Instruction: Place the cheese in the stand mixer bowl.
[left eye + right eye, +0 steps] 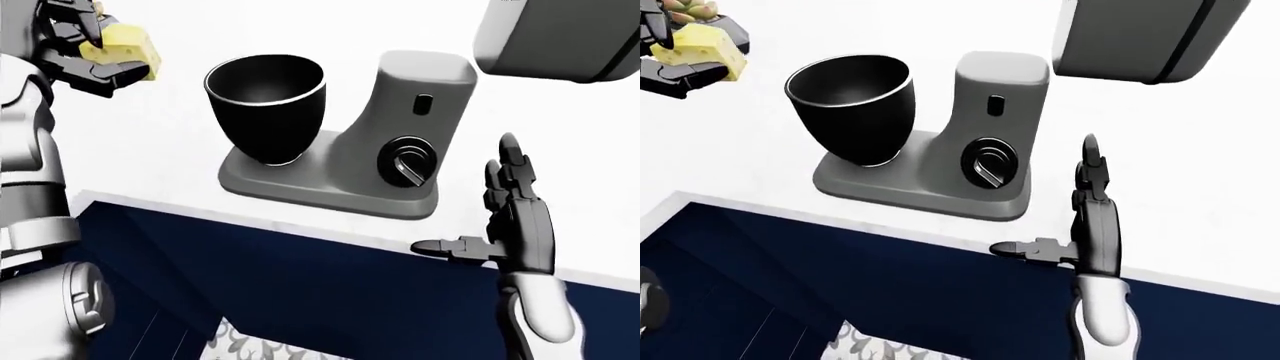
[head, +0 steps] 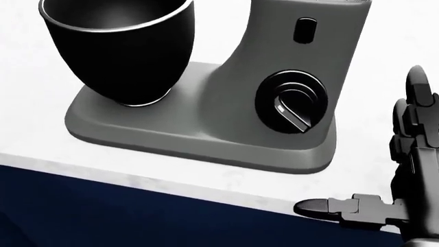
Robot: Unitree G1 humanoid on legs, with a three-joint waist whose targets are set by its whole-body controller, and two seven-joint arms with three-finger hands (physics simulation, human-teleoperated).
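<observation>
the left hand (image 1: 85, 49) sits at about ten o'clock in the left-eye view, raised above the white counter (image 1: 170, 142), its dark fingers closed round the yellow cheese (image 1: 125, 49); the wedge pokes out toward the right of the grip, its holed face showing; the cheese is up and to the left of the bowl (image 1: 265, 105), roughly at the bowl's ten o'clock, and apart from its rim, not over the opening

the black bowl stands upright on the grey base of the stand mixer (image 1: 415, 131), on the base's left part, its bright rim open upward and its inside dark; the mixer's column rises at the bowl's three o'clock, with a small dark slot high on its face and a round black dial (image 2: 292, 105) below it; in the head view the dial's lever points toward about four o'clock

the right hand (image 1: 515, 217) stands at about four o'clock in the left-eye view, spread wide and holding nothing; its fingers point up, its thumb juts to the left over the counter's edge; it is just right of the mixer's base, not touching it

a grey appliance (image 1: 1140, 37) with a dark stripe fills the one o'clock corner of the right-eye view; dark blue cabinet fronts (image 1: 300, 292) lie below the counter's edge
</observation>
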